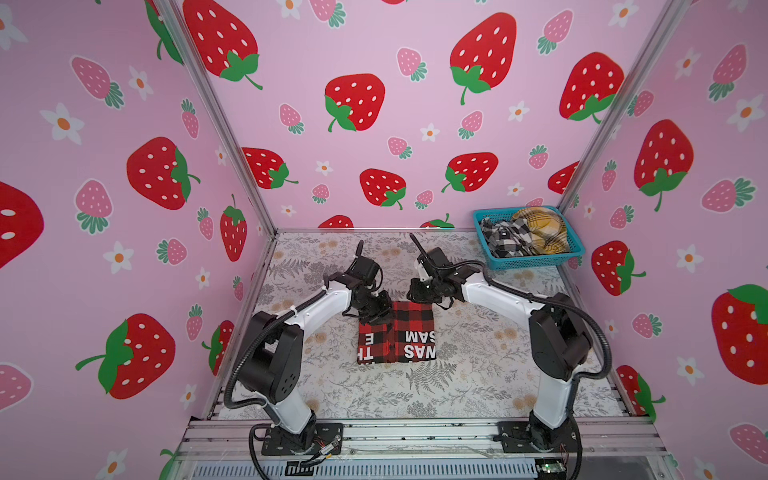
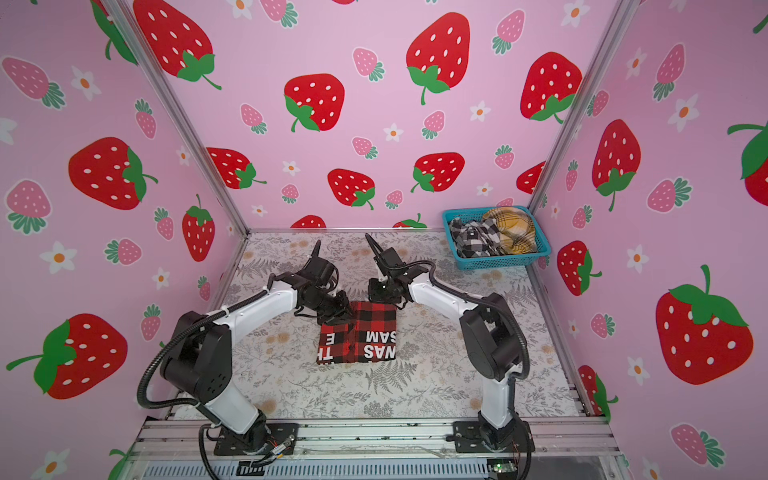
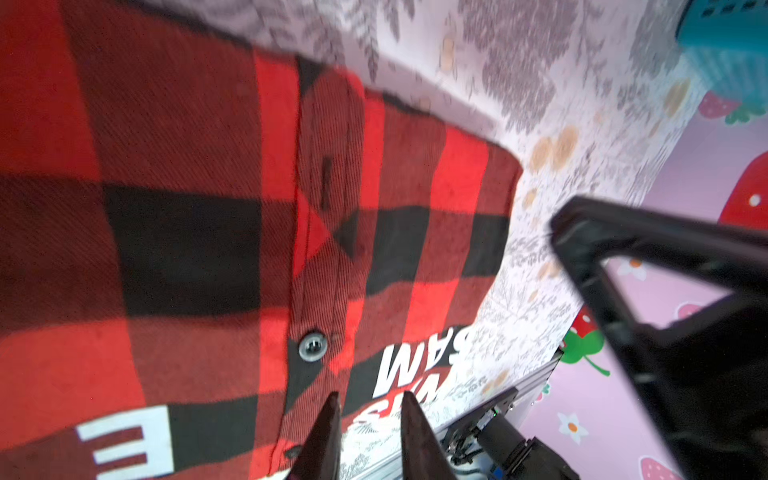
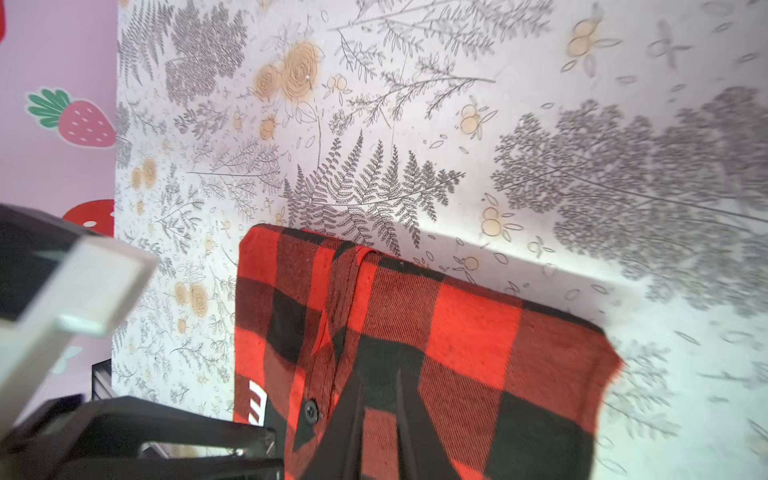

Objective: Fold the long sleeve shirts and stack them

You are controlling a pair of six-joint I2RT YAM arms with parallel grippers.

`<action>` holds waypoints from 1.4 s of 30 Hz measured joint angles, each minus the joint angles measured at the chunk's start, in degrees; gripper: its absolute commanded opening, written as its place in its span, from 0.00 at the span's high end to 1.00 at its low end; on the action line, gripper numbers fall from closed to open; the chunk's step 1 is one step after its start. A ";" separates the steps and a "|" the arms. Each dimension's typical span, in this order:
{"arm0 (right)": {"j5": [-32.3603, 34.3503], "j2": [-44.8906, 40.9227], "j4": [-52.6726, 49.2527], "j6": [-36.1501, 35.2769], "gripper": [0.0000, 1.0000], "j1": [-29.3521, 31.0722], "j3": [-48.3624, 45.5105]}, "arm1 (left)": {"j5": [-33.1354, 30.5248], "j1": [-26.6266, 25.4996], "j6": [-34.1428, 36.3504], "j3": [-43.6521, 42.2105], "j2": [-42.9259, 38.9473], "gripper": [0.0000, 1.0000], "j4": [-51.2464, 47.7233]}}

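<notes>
A: Where was the red shirt?

B: Folded into a near-square pad, flat on the table, midway between the two arms. Its button strip ran from the far edge to the near edge, with white letters along the near edge. No side looked clearly longer.

A: And the grippers?

B: The left gripper hung low over the shirt's far left corner, its fingers a little apart with no cloth between them. The right gripper hovered at the shirt's far edge, over its right half, fingers narrowly apart and also empty.

A: So the shirt lay on the near side of both?

B: Yes, below them and toward the bases. The left one looked closer to the cloth.

A: Room around it?

B: Bare table on every side of the shirt. Well beyond its far right corner stood the basket, with the black-and-white shirt and the yellow shirt bundled inside, unfolded.

A: Next?

B: I judged this fold done. The right arm seemed better placed to fetch from the basket.
</notes>
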 measured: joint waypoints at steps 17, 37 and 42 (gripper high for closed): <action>-0.83 -5.79 6.58 1.84 0.82 -1.16 -22.16 | -0.15 -1.64 -0.63 -8.07 2.80 0.79 3.32; 0.52 -13.38 7.52 2.86 0.81 -1.16 -24.26 | -3.39 -1.55 2.97 1.09 -7.45 0.57 -5.29; 1.36 -16.94 7.26 2.91 0.81 -1.07 -24.20 | -5.75 0.74 5.25 3.26 -13.51 0.53 -8.17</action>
